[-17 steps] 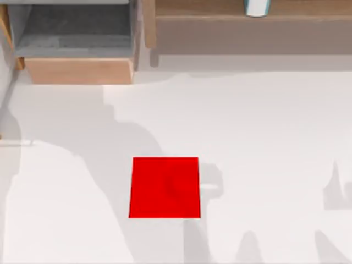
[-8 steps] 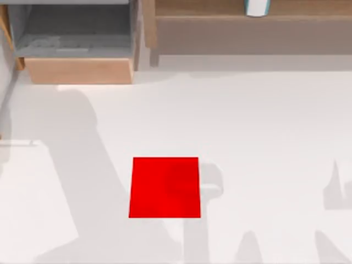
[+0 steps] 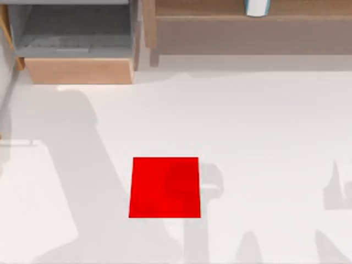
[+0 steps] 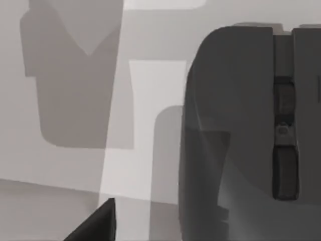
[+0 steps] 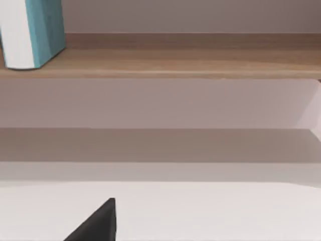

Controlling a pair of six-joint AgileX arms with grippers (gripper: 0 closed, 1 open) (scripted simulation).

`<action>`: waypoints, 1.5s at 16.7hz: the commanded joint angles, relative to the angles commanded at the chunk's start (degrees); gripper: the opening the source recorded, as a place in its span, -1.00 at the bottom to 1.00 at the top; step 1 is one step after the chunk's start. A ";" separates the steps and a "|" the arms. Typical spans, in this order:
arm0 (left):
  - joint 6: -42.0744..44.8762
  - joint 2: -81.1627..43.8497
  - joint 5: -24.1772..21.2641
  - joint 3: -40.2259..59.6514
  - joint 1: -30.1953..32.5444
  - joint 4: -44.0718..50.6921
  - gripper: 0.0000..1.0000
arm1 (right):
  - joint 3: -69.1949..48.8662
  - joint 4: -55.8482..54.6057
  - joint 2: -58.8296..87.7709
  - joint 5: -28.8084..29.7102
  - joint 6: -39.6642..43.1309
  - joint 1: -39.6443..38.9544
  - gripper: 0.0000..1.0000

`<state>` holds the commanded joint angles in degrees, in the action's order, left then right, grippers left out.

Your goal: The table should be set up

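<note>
Overall, dominated by the table point(image 3: 264, 126): white, matte, spanning the top view from left to right. Crossed by broad grey shadows over its left half and along the near edge.

Bordered at the far side by a light wooden shelf point(image 3: 236, 27) on the right and a wooden drawer unit point(image 3: 77, 70) on the left. Drawer standing open, grey inside.

Carries a red mat point(image 3: 165, 187), square and flat, slightly left of centre and towards the near edge.

On the shelf, a white and teal box point(image 3: 257, 7), upright, well apart from the mat.

From the left wrist: a dark grey rounded object point(image 4: 241, 125) with a slotted strip down its face, on a pale grey surface. Cannot tell what it is. Left gripper point(image 4: 95, 226) seen as one black part above that surface; clenched or released cannot be told.

From the right wrist: right gripper point(image 5: 95, 226) seen as a like black part, low over the table, facing shelf and box. Grip state cannot be told.
</note>
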<state>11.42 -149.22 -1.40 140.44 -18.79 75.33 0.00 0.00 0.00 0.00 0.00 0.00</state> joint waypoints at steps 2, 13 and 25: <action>0.22 0.11 -0.05 -0.62 -0.15 -0.52 1.00 | 0.00 0.00 0.00 0.00 0.00 0.00 1.00; 0.05 -0.12 -0.05 -4.13 -0.12 -4.82 1.00 | 0.00 0.00 0.00 0.00 0.00 0.00 1.00; -0.18 -0.97 -0.02 -4.62 0.27 -5.62 0.10 | 0.00 0.00 0.00 0.00 0.00 0.00 1.00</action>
<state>11.24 -150.19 -1.42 135.82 -18.51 69.71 0.00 0.00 0.00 0.00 0.00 0.00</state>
